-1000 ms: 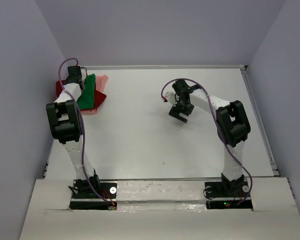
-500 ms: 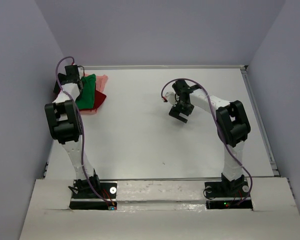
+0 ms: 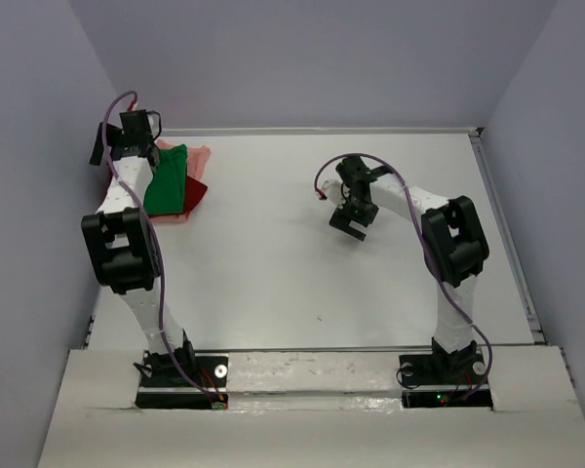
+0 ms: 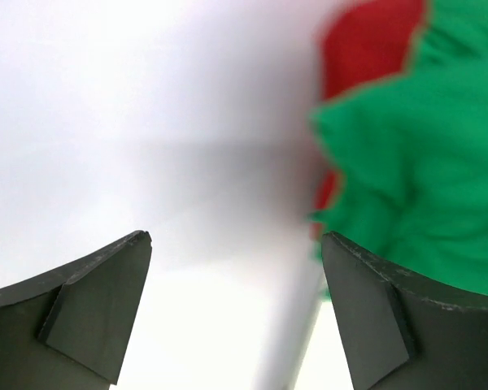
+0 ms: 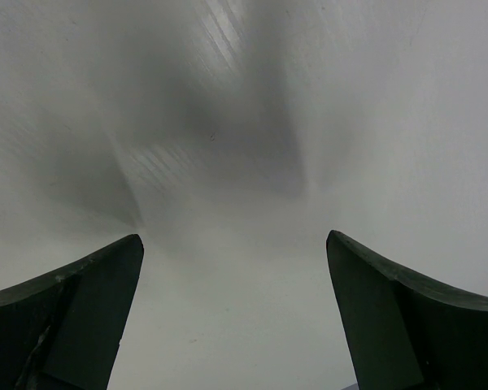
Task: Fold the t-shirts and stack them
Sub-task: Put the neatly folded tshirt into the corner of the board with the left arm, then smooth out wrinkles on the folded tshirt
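Note:
Three t-shirts lie piled at the table's far left corner: a bright green t-shirt (image 3: 168,182) on top, a dark red t-shirt (image 3: 194,187) under it, and a pale salmon-pink t-shirt (image 3: 201,154) at the bottom, showing at the edges. My left gripper (image 3: 110,146) hangs open just left of the pile, by the wall. In the left wrist view the green t-shirt (image 4: 423,154) and red t-shirt (image 4: 366,45) fill the upper right, and the open left gripper (image 4: 236,244) holds nothing. My right gripper (image 3: 349,223) stands open over bare table mid-right, and the right wrist view shows that right gripper (image 5: 234,244) empty.
The grey left wall (image 3: 39,175) stands right beside the left gripper and the pile. The back wall (image 3: 312,58) and the right wall (image 3: 565,195) close in the white table (image 3: 302,273).
My left gripper has opened and let go of the green t-shirt, then lifted and drawn back left toward the wall. The right arm has not moved.

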Motion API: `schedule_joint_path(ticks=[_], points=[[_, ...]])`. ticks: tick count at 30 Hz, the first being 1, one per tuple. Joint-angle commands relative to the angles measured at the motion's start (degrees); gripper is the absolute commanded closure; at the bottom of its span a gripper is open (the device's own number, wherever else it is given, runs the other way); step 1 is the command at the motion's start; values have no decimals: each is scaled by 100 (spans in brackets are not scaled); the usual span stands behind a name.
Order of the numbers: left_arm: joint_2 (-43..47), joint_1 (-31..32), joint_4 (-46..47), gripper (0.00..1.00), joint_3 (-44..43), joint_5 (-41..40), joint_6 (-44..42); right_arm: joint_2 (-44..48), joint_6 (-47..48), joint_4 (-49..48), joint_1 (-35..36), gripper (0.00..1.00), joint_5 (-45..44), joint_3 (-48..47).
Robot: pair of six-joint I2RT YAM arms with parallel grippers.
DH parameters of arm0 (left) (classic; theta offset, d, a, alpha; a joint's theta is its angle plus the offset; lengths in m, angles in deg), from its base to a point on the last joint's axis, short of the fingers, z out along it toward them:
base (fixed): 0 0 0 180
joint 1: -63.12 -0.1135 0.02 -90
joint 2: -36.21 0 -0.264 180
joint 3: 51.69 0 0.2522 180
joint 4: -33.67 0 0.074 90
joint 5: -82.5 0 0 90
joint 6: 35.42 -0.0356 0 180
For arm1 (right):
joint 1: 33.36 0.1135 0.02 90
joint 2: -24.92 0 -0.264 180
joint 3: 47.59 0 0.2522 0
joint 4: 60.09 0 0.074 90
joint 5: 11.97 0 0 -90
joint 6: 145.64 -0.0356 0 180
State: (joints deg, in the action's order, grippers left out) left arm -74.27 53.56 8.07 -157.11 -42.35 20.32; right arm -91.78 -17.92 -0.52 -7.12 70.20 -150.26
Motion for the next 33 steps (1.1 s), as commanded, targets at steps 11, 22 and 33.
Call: schedule_joint_path(ticks=[11,22,33], points=[[1379,95,-2684,1,-1191,3646,1008,386,78,-80,22,0,19,31],[633,16,-1973,2,-423,5735,1141,894,-80,157,-144,0,-25,390],[202,-423,-1980,3,-651,6297,983,1677,-308,114,-884,0,-157,1551]])
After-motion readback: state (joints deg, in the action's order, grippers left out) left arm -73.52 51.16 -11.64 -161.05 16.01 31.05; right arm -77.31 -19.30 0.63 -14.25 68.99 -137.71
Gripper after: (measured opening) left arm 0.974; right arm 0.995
